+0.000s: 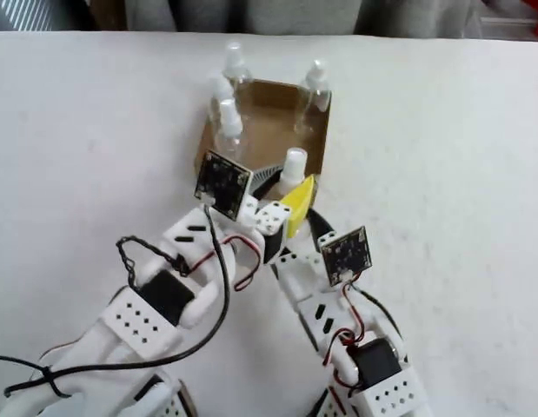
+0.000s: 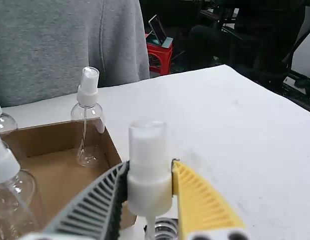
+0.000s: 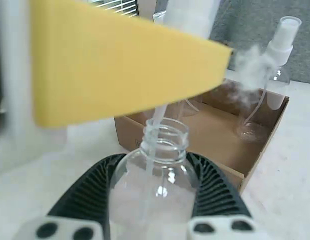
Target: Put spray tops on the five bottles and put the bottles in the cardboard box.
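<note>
Open brown cardboard box (image 1: 267,130): bare floor down the middle and toward the near right, so there is room to come down from above. Three clear plastic bottles with white spray tops (image 1: 229,117) crowd the box's left side. A fourth capped clear bottle (image 1: 315,85) stands in the far right corner, and the gap between it and the three is open. The near wall of the box is blocked. There the left gripper (image 1: 293,187), clamped on a white spray top (image 1: 295,163), sits over the uncapped clear bottle (image 3: 155,195) pinched by the right gripper (image 3: 155,161). Both arms converge there from the near side. White table (image 1: 451,148) lies open on both sides of the box.
</note>
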You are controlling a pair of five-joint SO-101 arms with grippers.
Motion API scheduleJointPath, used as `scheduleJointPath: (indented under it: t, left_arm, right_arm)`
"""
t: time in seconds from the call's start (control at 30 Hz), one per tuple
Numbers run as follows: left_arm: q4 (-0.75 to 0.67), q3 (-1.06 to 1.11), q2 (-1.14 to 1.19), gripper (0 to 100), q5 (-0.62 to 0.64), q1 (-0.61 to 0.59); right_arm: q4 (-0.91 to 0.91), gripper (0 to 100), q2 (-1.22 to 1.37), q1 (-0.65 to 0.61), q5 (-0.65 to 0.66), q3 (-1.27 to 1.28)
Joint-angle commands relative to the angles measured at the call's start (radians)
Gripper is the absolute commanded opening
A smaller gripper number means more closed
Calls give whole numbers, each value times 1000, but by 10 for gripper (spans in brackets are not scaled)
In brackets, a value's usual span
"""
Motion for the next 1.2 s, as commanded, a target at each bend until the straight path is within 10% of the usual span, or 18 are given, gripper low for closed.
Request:
scheduleJointPath:
  t: [0.0,0.43,1.17]
  left_arm:
    - [-63,31,-33,20,11,4]
    - [-210,135,-35,20,8,30]
    - [-210,203,-35,20,9,84]
  right_arm:
    - [1,17,-22,7,8,8]
    - [30,16,-22,7,235,8]
    - [19,16,-22,70,232,6]
